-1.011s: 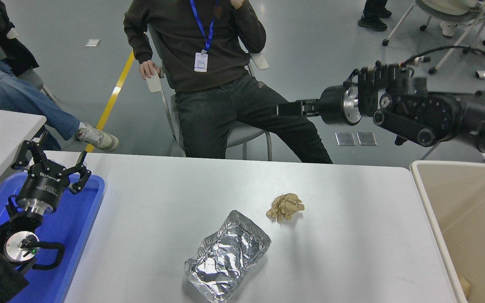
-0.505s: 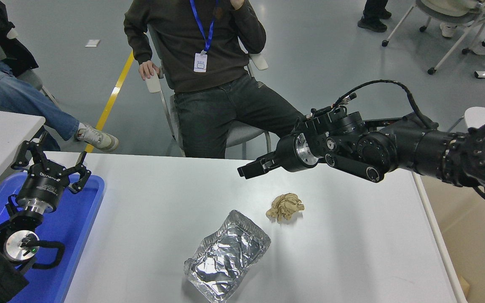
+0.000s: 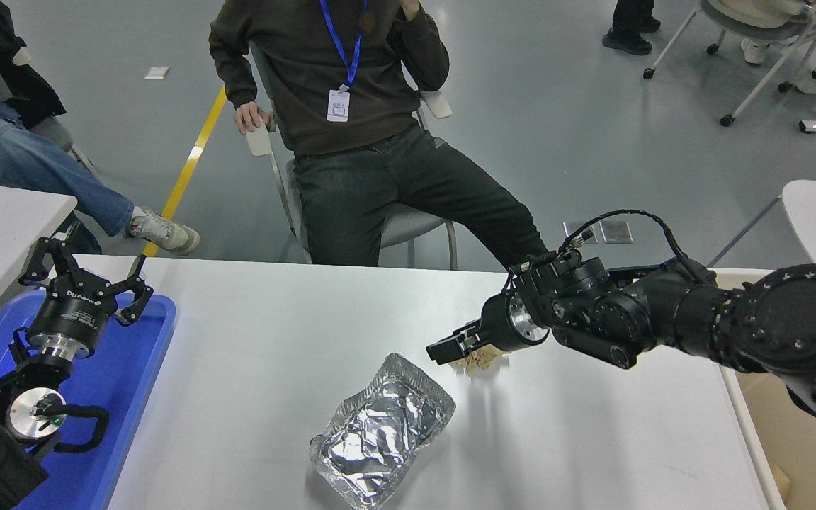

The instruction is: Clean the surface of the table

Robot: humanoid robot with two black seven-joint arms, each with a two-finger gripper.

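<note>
Your right end effector [image 3: 450, 350] is hovering right over the crumpled brown paper wad [image 3: 480, 363], hiding most of it; whether its fingers are spread or pressed together, you cannot tell. The wad is sitting mid-bench on the white bench surface [image 3: 592, 439], just beyond the crushed foil tray [image 3: 380, 432]. Be centring the wad between the fingers before squeezing, and be keeping clear of the foil. The left end effector [image 3: 86, 283] is resting spread over the blue tray [image 3: 139, 397].

Table surface [image 3: 252, 368] was smooth matt white. Foil tray [image 3: 382, 431] was crinkled shiny metal. Tan wad [image 3: 480, 362] looked like crumpled paper. Blue tray [image 3: 135, 375] was glossy plastic.
</note>
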